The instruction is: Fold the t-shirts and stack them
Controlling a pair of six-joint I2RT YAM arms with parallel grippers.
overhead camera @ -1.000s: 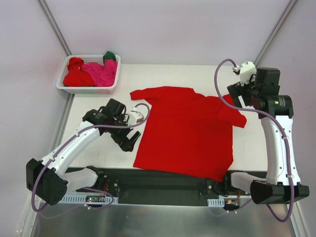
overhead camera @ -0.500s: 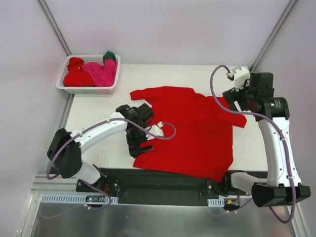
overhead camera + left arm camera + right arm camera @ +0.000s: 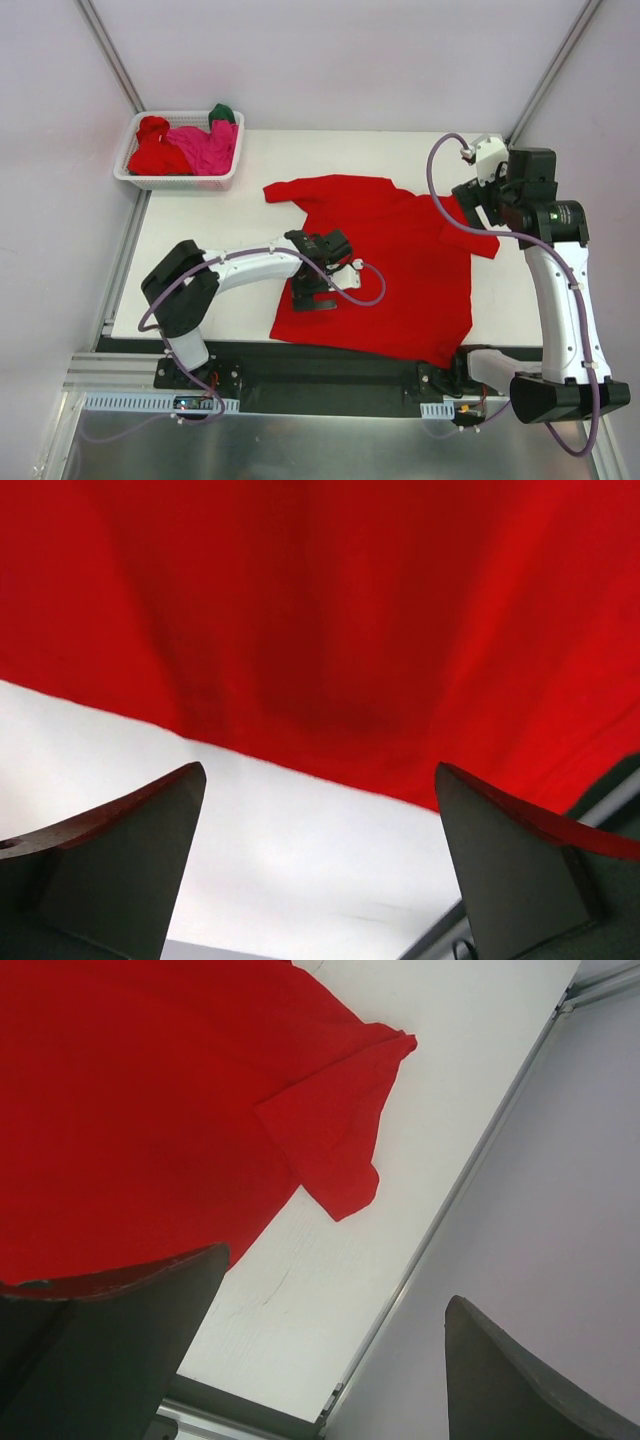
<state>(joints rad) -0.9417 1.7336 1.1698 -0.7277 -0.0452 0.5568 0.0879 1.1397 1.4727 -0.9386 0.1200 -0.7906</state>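
Cloth is the whole problem here: the red t-shirt lies spread and nearly flat on the white counter, a matte, soft knit with a few shallow ripples. My left fingers hang spread wide and empty, low over its left side near the bottom hem, with the cloth's edge just ahead of their tips and bare counter beneath them. My right fingers are spread too, holding nothing, raised above its right sleeve, which is doubled over on itself into a limp pointed flap. From that I judge the step in hand to be the first fold. To do it well I would come down on the edge itself and slide one tip under the layer, so that I pinch cloth and not counter. I would take the right side at a matching height so the fold line runs straight. That curled sleeve wants flattening first, or it will bulk inside the fold. Thin jersey sags and drags, so a slow, low carry should keep it from bunching. Well beyond its left sleeve, the white lattice basket holds a crumpled red t-shirt, a magenta t-shirt and a dark green t-shirt, none yet folded.
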